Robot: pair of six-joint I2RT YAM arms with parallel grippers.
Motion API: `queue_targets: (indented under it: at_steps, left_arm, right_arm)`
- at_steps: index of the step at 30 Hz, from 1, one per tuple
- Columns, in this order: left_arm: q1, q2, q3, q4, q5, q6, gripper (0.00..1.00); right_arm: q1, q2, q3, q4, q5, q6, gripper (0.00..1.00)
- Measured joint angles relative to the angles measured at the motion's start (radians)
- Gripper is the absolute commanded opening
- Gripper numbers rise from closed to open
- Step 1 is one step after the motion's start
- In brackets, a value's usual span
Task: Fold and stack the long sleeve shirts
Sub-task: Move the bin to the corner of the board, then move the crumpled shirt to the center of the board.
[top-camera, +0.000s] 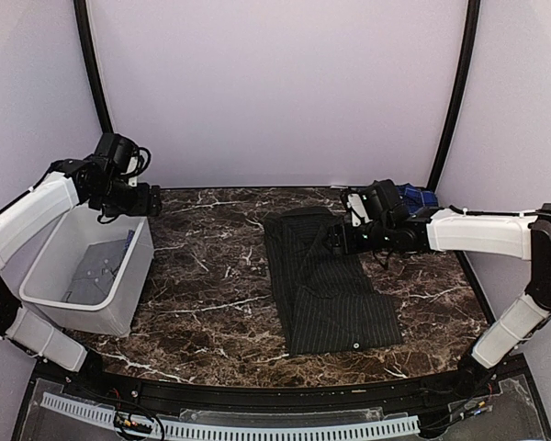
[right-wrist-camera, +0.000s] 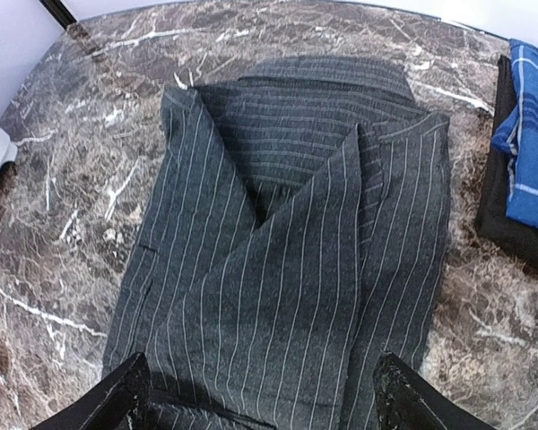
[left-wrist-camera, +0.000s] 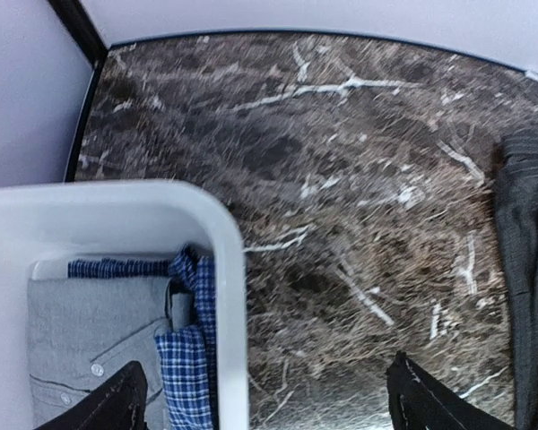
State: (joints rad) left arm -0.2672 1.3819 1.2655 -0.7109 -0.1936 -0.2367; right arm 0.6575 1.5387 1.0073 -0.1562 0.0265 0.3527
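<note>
A black pinstriped long sleeve shirt (top-camera: 326, 285) lies partly folded on the marble table, its sides turned in over the middle (right-wrist-camera: 296, 242). My right gripper (top-camera: 335, 241) hovers over its far end, open, with only cloth below the fingers (right-wrist-camera: 262, 358). A blue-and-navy plaid shirt (right-wrist-camera: 529, 134) lies folded on a dark folded garment (right-wrist-camera: 507, 224) at the back right, behind the right arm (top-camera: 418, 196). My left gripper (top-camera: 152, 200) hangs open over the far rim of the white bin (left-wrist-camera: 229, 269) and holds nothing (left-wrist-camera: 265, 361). The pinstriped shirt's edge (left-wrist-camera: 529, 269) shows at the right of the left wrist view.
The white bin (top-camera: 119, 308) stands at the table's left and holds a folded grey shirt (left-wrist-camera: 81, 331) and a blue checked cloth (left-wrist-camera: 186, 367). Lilac walls close in the back and sides. Bare marble (top-camera: 211, 276) lies between bin and shirt.
</note>
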Motion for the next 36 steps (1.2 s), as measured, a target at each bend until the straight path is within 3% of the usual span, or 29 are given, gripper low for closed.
queue_targets:
  at_steps: [4,11,20,28,36]
  left_arm:
    - [-0.078,-0.012,0.116,0.008,0.03,-0.028,0.88]
    - [-0.249,0.02,0.143,0.097,0.148,-0.119,0.78]
    - [-0.457,0.321,0.123,0.305,0.351,-0.217,0.72]
    - [-0.478,0.584,0.157,0.359,0.33,-0.281,0.7]
    - [-0.482,0.669,0.179,0.384,0.309,-0.317,0.71]
  right_arm:
    - [0.034,0.0,0.0,-0.045,0.027,-0.001,0.81]
    - [0.065,-0.101,-0.105,-0.107,0.044,0.047,0.71]
    - [0.095,-0.175,-0.252,-0.167,0.079,0.175,0.72]
    - [0.071,-0.144,-0.196,-0.147,0.184,0.225,0.81]
    - [0.007,-0.037,-0.193,-0.097,0.141,0.174,0.8]
